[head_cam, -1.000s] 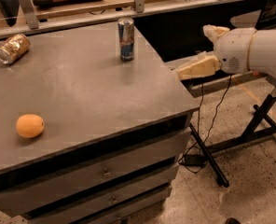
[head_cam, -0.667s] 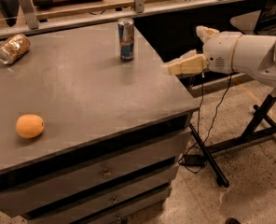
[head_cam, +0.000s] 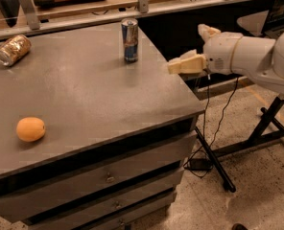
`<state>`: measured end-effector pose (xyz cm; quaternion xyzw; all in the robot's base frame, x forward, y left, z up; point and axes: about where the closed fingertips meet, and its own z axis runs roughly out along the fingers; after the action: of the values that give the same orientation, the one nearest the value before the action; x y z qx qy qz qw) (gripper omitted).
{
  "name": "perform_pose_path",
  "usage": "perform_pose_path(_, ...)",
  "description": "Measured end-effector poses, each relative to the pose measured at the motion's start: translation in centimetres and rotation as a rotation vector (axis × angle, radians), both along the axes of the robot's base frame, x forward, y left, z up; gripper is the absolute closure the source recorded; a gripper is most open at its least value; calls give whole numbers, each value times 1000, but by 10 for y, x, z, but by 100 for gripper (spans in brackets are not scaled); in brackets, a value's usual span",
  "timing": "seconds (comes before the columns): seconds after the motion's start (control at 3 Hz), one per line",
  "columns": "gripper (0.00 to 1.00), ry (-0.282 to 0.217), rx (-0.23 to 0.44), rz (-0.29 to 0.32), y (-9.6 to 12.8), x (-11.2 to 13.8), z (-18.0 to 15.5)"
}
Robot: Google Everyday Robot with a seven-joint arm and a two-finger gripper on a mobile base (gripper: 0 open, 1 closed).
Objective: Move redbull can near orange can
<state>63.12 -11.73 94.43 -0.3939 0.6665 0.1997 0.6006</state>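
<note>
At the near left of the desk (head_cam: pixel 99 99) an orange fruit (head_cam: pixel 30 129) is seen, unmoved over the last second and no part of the job. Farther back, at the desk's right edge, the pincer (head_cam: pixel 181 65) is found. Within that second it has been carried leftward from the open space beside the desk, so that its tip is now hung just over the edge. Nothing is seen held in it. It is set wide open.

Beyond it and to the left, the redbull can (head_cam: pixel 129 40) is left standing upright towards the far right of the top. It has not been shifted or touched, and it is kept apart from the pincer by a stretch of bare desk. At the far left corner the orange can (head_cam: pixel 12 49) is laid on its side, likewise unmoved and well apart from the redbull can.

The change is judged to be the approach stage. The gap to the redbull can is being closed, but the grasp, the carry leftward along the far side and the setting down are all yet to be done.
</note>
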Motion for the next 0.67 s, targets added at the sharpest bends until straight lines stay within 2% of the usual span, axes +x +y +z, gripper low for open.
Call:
perform_pose_path(0.33,0,-60,45,28,23,29,2)
perform_pose_path(0.67,0,-62,83,88,58,58,-1)
